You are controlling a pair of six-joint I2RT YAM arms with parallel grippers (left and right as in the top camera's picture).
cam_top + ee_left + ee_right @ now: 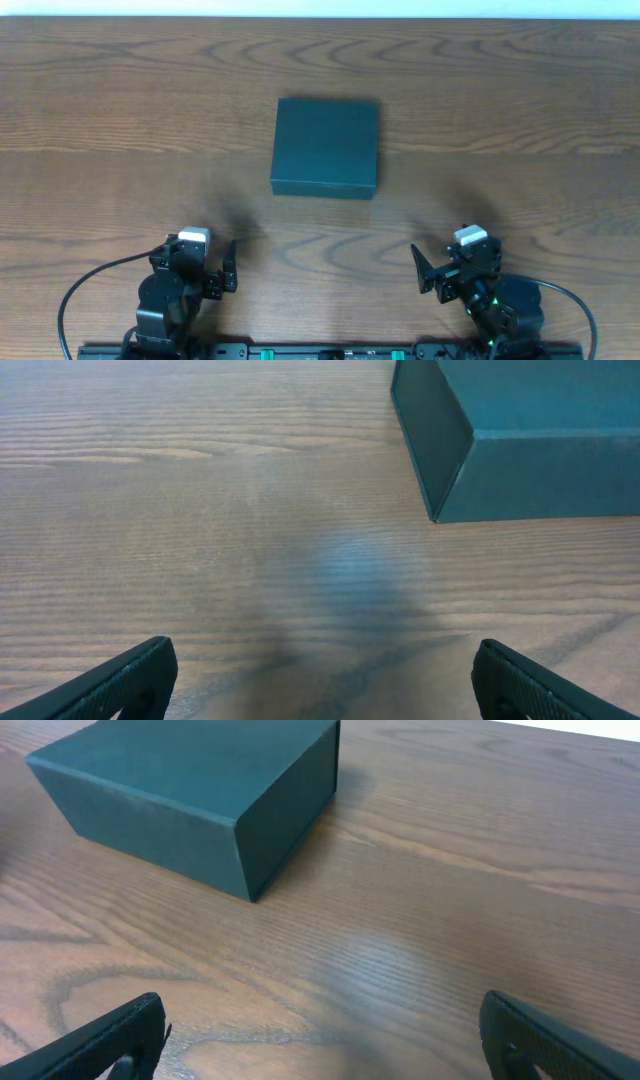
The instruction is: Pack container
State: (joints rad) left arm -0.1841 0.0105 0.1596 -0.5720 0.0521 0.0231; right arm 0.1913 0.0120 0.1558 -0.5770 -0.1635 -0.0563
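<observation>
Black jointed left arm [165,300] and right arm [505,305], each with a thin black cable [78,287]. A white rectangular block [193,238] sits behind the left gripper [322,678], another behind the right gripper [320,1035]. Matte black tapered fingers [125,682]; green lights [481,298] on the right arm.

The container [326,146] lies flat on the table [120,120], about midway between the left and right sides and somewhat nearer to the far edge than to the near one. The left gripper [224,270] is at the near left and the right gripper [430,270] at the near right. They are well apart from each other and from the container, which is ahead of both. In the left wrist view the container [540,440] is ahead and to the right of the left gripper [320,685]. In the right wrist view the container [180,790] is ahead and to the left of the right gripper [325,1040].
</observation>
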